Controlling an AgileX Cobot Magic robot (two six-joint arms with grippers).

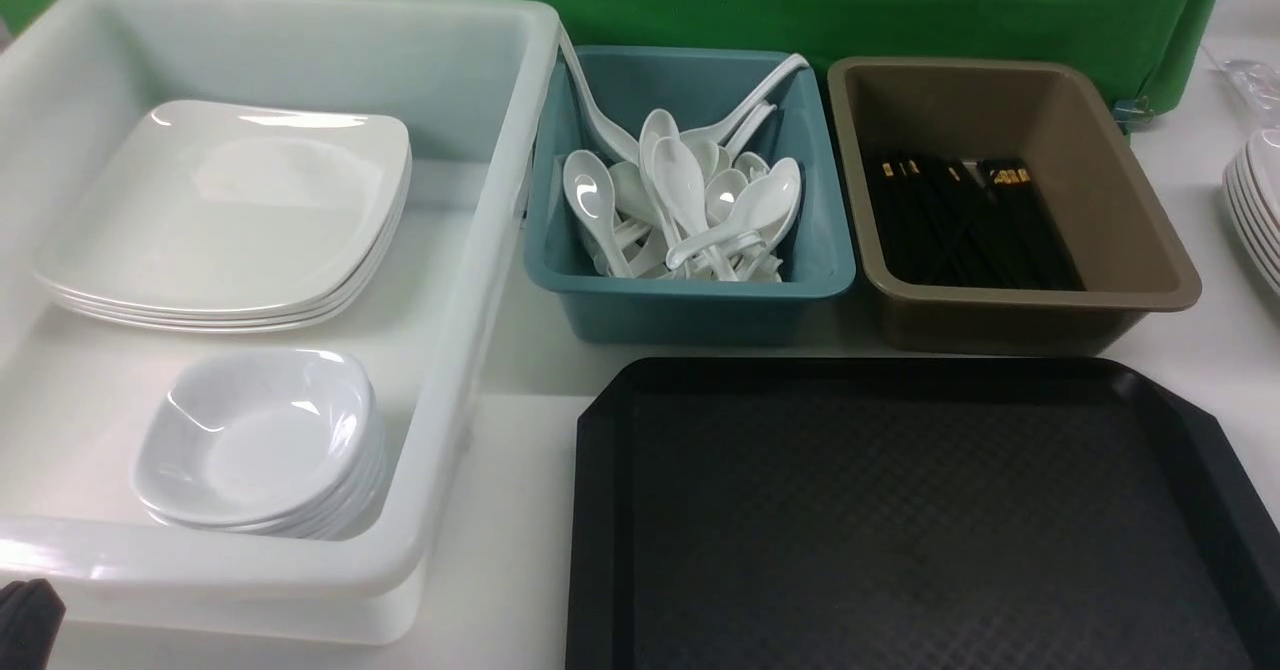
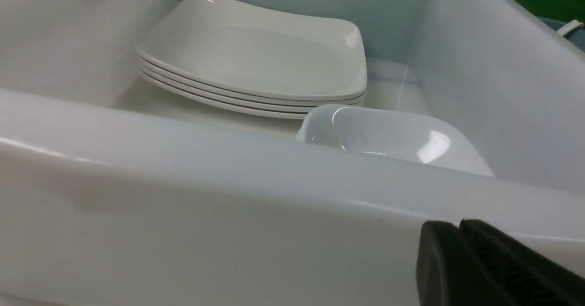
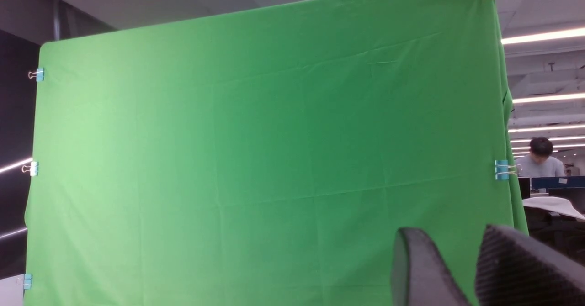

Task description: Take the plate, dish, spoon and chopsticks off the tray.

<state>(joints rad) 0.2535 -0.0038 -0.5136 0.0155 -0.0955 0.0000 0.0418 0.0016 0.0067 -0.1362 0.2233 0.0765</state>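
the black tray (image 1: 905, 510) lies on the white desk (image 1: 520, 370) at about 5 o'clock in the front view, its diamond-pattern floor bare. the top plate (image 1: 225, 210) sits on a stack of plates at 10 o'clock inside the big white tub (image 1: 470, 280), and the small dishes (image 1: 260, 440) are stacked at 8 o'clock in the same tub, nearer the robot than the plates. the white spoons (image 1: 685, 200) are heaped in the teal bin (image 1: 690, 290) at 12 o'clock, just beside the tub. the black chopsticks (image 1: 965, 225) lie in the brown tub (image 1: 1020, 300) at 2 o'clock, just past the tray's far rim. more white plates (image 1: 1258, 205) are stacked at the 3 o'clock edge.

the left claw (image 2: 459, 226) has its fingers pressed together with nothing between them, low beside the white tub's near wall. the right claw (image 3: 461, 260) is raised toward the green backdrop (image 3: 274, 150), its fingers (image 3: 420, 269) partly apart and empty.
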